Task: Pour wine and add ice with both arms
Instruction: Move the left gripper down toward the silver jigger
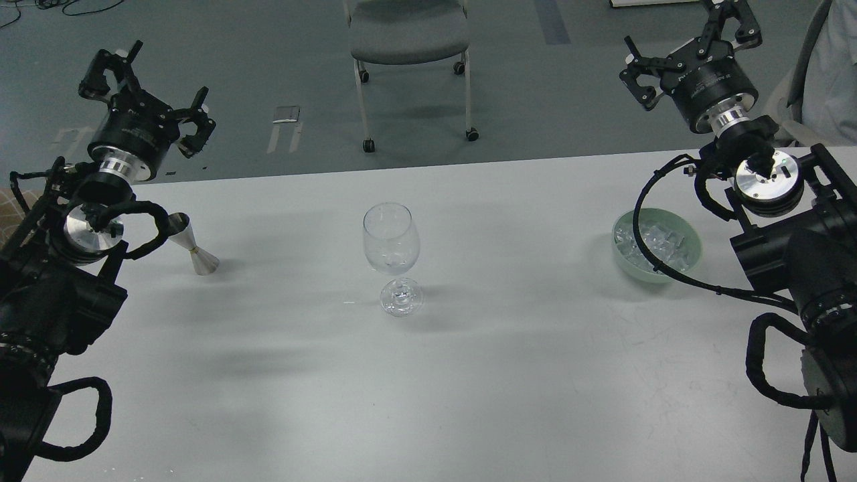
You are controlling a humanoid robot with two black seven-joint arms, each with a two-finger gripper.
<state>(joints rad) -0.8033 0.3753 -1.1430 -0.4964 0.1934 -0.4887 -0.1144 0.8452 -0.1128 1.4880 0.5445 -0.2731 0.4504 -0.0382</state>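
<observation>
A clear stemmed wine glass (pixel 392 251) stands upright mid-table. A steel double-cone jigger (pixel 192 246) stands at the left; any wine in it is not visible. A pale green bowl (pixel 693 253) at the right holds several clear ice cubes (pixel 659 242). My left gripper (pixel 148 90) is open and empty, raised above and behind the jigger. My right gripper (pixel 693 41) is open and empty, raised behind the bowl. A cable of the right arm crosses in front of the bowl.
The white table (pixel 428 375) has its far edge just behind the glass and bowl. A grey wheeled chair (pixel 410 33) stands on the floor beyond. A person in white (pixel 830 73) is at the far right edge.
</observation>
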